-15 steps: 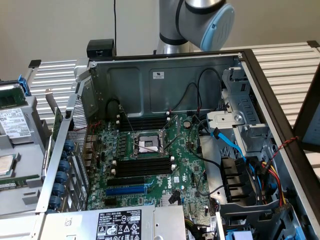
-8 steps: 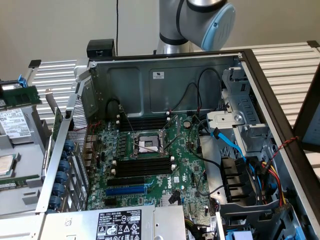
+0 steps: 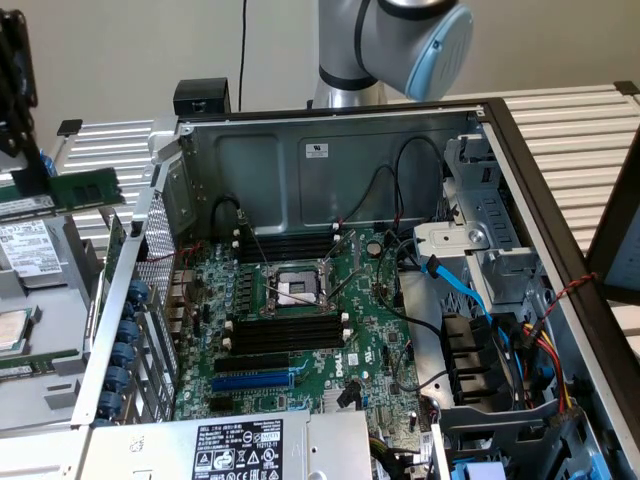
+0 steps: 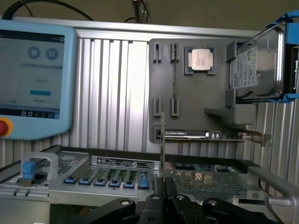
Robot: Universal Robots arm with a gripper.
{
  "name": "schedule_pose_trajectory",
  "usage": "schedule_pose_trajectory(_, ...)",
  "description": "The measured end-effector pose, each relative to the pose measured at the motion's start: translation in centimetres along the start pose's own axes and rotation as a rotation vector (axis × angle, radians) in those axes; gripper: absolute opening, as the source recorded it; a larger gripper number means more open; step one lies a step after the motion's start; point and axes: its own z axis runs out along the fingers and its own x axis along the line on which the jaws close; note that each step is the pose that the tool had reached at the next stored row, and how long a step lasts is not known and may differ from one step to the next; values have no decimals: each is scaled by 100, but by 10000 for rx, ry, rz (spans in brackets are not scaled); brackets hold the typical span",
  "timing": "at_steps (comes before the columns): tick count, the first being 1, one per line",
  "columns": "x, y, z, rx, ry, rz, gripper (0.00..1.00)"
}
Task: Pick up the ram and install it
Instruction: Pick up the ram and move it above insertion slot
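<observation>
Arm: the grey metal robot arm with a light-blue joint cap (image 3: 400, 40) rises behind the open grey metal computer case (image 3: 330, 170).
Gripper: the black gripper (image 3: 28, 165) (image 4: 162, 189) hangs at the exterior view's left, outside the case wall.
Fingers: narrow, pinching the middle of the ram.
Ram: the long, flat green circuit-board stick (image 3: 85, 188) (image 4: 162, 144) is held in the air, lying level.
Slots: the long black memory slots (image 3: 285, 330) on the green motherboard (image 3: 370, 330) are well apart from the ram.

Two rams (image 3: 85, 189), one processor (image 4: 201, 59), one hard drive (image 4: 257, 65), one pendant (image 4: 35, 70), one case (image 3: 270, 170).
</observation>
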Motion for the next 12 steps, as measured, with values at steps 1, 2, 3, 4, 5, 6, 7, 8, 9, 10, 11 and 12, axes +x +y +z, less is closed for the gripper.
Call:
schedule_pose_trajectory(1, 2, -44, 2, 1, -1, 0, 12)
schedule_pose_trajectory(2, 3, -91, 4, 1, 0, 1, 12)
schedule_pose_trajectory(3, 5, -137, 6, 1, -1, 1, 12)
schedule_pose_trajectory(4, 6, -182, 9, 2, -1, 0, 12)
schedule_pose_trajectory(5, 7, -226, 10, 1, 0, 1, 12)
schedule_pose_trajectory(6, 8, -272, 12, 1, -1, 0, 12)
schedule_pose_trajectory(7, 10, -318, 14, 0, 0, 1, 12)
schedule_pose_trajectory(8, 10, -361, 16, 1, -1, 1, 12)
schedule_pose_trajectory(9, 11, -406, 18, 2, -1, 1, 12)
schedule_pose_trajectory(10, 12, -450, 20, 2, -2, 2, 12)
schedule_pose_trajectory(11, 13, -490, 22, 1, -1, 0, 12)
schedule_pose_trajectory(12, 14, -531, 24, 1, -1, 1, 12)
